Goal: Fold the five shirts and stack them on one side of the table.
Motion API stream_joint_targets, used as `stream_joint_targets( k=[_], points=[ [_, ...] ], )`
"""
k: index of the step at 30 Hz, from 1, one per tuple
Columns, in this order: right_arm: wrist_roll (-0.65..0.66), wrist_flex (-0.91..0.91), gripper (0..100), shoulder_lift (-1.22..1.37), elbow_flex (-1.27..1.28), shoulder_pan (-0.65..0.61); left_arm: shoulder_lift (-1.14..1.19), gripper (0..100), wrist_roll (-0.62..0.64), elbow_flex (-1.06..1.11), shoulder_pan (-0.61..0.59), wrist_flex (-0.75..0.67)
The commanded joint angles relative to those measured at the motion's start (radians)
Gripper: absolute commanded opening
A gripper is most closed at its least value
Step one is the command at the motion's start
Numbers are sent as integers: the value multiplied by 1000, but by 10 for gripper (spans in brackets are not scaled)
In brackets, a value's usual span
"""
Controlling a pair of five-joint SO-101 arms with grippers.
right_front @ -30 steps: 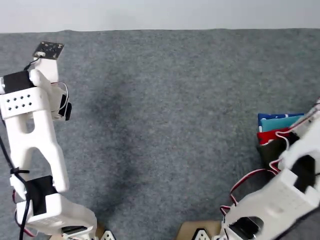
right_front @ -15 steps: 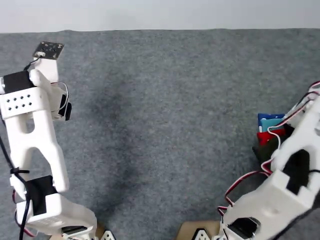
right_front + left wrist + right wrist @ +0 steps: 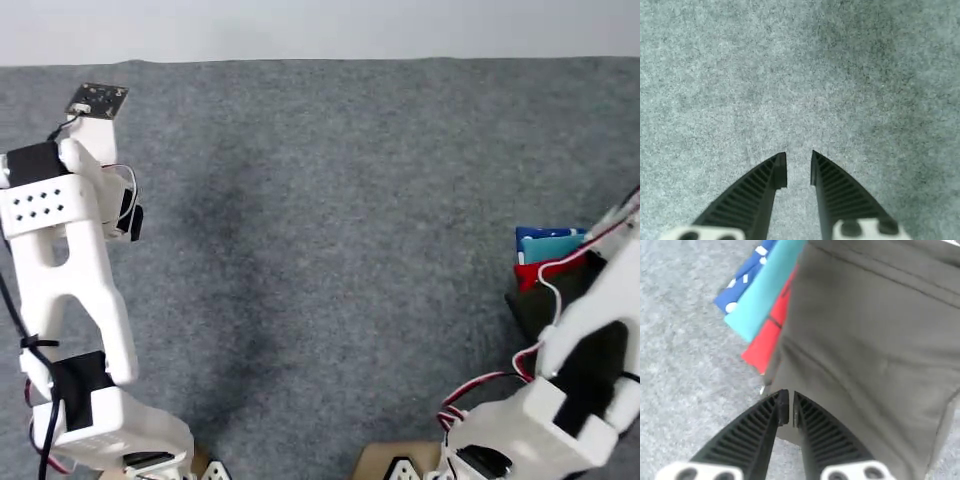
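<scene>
A stack of folded shirts lies at the table's right edge: blue with white dots (image 3: 533, 234) at the bottom, then teal (image 3: 556, 247), red (image 3: 538, 273) and dark olive (image 3: 545, 300) on top. The right wrist view shows the olive shirt (image 3: 865, 340) over the red (image 3: 771, 335), teal (image 3: 767, 290) and blue (image 3: 742, 282) edges. My right gripper (image 3: 789, 407) is shut at the olive shirt's edge; it pinches no cloth. My left gripper (image 3: 799, 155) hangs slightly open over bare grey felt.
The left arm (image 3: 60, 230) stands along the table's left side. The right arm (image 3: 580, 370) rises from the near right corner and covers part of the stack. Grey felt (image 3: 330, 220) covers the table between them.
The right arm swung over the stack and then rose, uncovering more of the shirts. The stack and the left arm stayed put.
</scene>
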Motion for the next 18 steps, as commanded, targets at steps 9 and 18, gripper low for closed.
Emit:
stream_joint_targets(
  k=[9, 18],
  points=[
    [-14, -173, 24, 223, 227, -31, -41, 87, -9, -2, -2, 8],
    [-8, -120, 24, 114, 121, -33, -41, 87, -9, -2, -2, 9]
  ],
)
